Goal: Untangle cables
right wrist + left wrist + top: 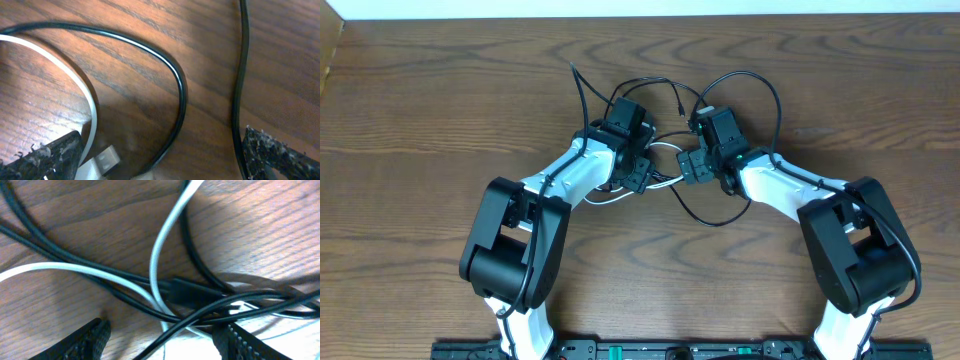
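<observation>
Left wrist: smooth round cables (pixel 190 292) cross over grained wood table (pixel 260 225).

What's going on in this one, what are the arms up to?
The robot is working on a tangle of cables in the middle of the wooden table. The left gripper hangs open over a crossing of the white cable and several black cables. The right gripper, also open, hangs over a black loop and a white plug. Nothing is gripped; the tangle is not yet undone.
</observation>
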You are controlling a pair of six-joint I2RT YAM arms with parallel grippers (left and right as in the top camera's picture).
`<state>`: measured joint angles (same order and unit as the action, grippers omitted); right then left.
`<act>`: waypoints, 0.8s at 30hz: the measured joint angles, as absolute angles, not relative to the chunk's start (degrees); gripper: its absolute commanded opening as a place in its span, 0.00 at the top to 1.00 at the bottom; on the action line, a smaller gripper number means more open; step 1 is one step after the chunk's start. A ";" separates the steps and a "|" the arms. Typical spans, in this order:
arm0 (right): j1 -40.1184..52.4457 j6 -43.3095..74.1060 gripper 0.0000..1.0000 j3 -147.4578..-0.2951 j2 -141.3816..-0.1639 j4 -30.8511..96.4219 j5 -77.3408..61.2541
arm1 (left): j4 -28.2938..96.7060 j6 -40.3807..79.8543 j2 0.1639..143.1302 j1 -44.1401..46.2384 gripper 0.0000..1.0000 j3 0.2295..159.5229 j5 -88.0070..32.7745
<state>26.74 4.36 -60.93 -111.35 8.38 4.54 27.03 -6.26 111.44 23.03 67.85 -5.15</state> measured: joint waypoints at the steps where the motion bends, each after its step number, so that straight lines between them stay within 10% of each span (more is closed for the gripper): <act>1: 26.70 4.78 0.01 -61.08 -111.26 9.23 4.60 | 27.07 -6.07 111.44 23.03 0.29 67.83 -4.64; 24: 22.59 8.34 0.01 -62.08 -109.60 20.56 3.51 | 28.99 3.22 111.31 19.97 0.28 67.90 -0.99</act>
<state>22.59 8.34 -62.08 -109.60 20.56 3.51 28.99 3.22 111.31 19.97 67.90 -0.99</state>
